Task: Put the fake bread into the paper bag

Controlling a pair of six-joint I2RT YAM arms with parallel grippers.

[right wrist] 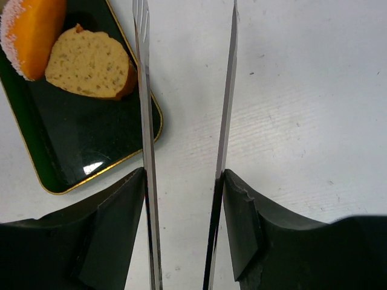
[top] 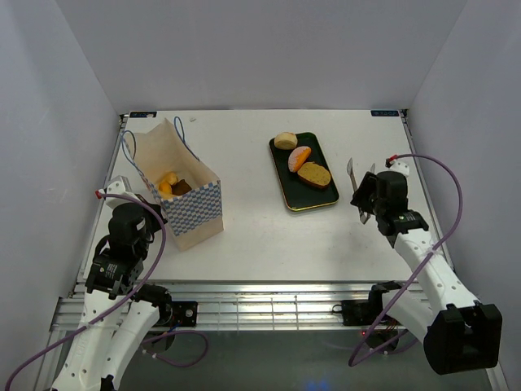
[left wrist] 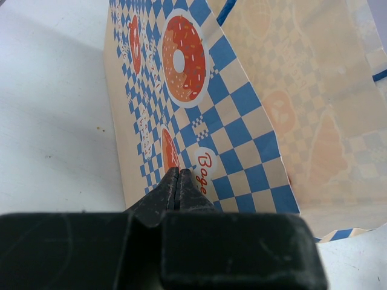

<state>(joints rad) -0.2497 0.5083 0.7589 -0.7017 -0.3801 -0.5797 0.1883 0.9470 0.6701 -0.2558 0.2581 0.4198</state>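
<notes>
The glossy golden-orange and brown fake bread is split between two places. A few pieces, orange ones and a dark one, lie inside the cream paper bag with the blue-and-white checkered band, which stands open near the left edge of the white desk. A round pale bun, an orange sugar-edged wedge and a brown slice lie on the dark rectangular gold-rimmed tray right of the middle. So the job looks partly done, with three pieces left to carry over. The right fingers, partly apart, are clamped on slim shiny metal tongs; nothing shows between the blades, which hang over bare desk just beside the tray's near right corner. The left fingers are pressed together, tips at the bag's checkered band; whether they pinch paper I cannot tell.
</notes>
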